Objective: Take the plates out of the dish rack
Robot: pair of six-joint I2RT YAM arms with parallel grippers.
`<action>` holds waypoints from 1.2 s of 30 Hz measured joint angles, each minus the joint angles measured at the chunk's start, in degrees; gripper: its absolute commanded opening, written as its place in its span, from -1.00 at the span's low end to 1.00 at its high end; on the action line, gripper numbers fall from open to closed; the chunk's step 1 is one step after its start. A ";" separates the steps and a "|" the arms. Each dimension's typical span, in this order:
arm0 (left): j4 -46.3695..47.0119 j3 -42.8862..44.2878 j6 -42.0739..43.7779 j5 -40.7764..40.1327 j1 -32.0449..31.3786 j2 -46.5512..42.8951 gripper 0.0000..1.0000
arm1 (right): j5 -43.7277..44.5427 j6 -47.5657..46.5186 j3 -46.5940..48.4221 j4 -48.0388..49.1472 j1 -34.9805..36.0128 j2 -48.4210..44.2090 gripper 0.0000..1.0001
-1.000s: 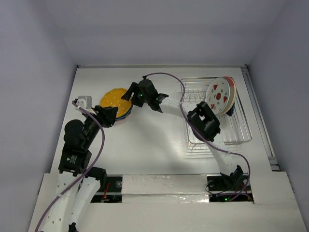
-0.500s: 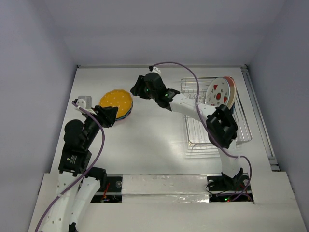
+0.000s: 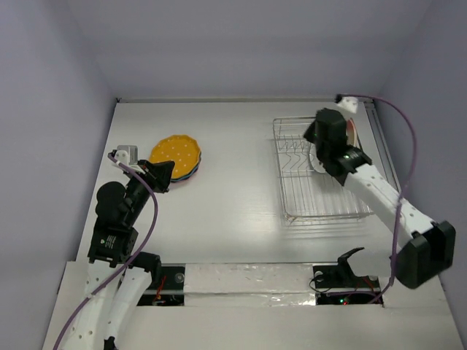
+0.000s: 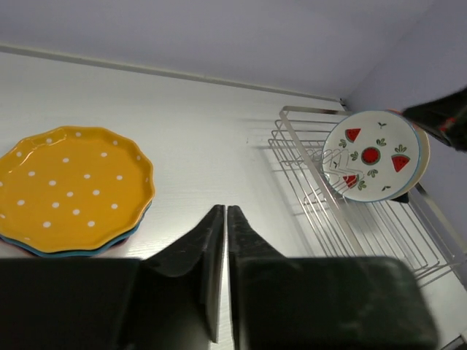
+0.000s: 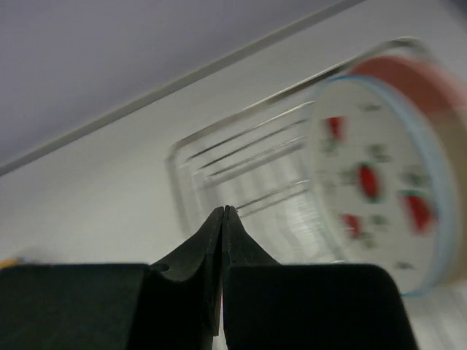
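The dish rack (image 3: 321, 198) sits on the right side of the white desk (image 3: 233, 211). A white plate (image 4: 372, 154) with red fruit pictures stands up on its edge at the far end of the rack. It leans a little between the wires. Just behind it stands a cream plate (image 4: 424, 149) with a pink edge, very close to the white one.

The right tool (image 5: 223, 210) hangs over the far end of the rack, just left of the white plate. Its two fingers are pressed tight together and there is nothing between them. It is not touching the plate.

On the left side of the desk, well away from the rack, there is a small stack of plates lying flat. The top one is the orange plate (image 4: 73, 189) with white dots and a wavy edge. A blue-green rim (image 4: 36, 251) peeks out from under it.

The left tool (image 4: 222, 211) is just beside the near right edge of that stack, low over the desk. Its fingers are almost pressed together, with only a thin slit between them. It holds nothing.
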 measured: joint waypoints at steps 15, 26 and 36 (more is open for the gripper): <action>-0.02 0.00 0.04 -0.31 0.00 0.26 -0.57 | 6.16 -4.39 -13.05 -6.91 -15.34 -9.86 -0.01; 0.00 0.00 0.04 -0.09 0.00 0.52 -0.57 | 4.35 -5.90 -12.37 -6.54 -18.75 -1.92 -0.04; 0.00 0.00 0.07 0.13 0.00 0.61 -0.56 | 5.60 -7.43 -11.10 -6.80 -18.97 0.42 -0.64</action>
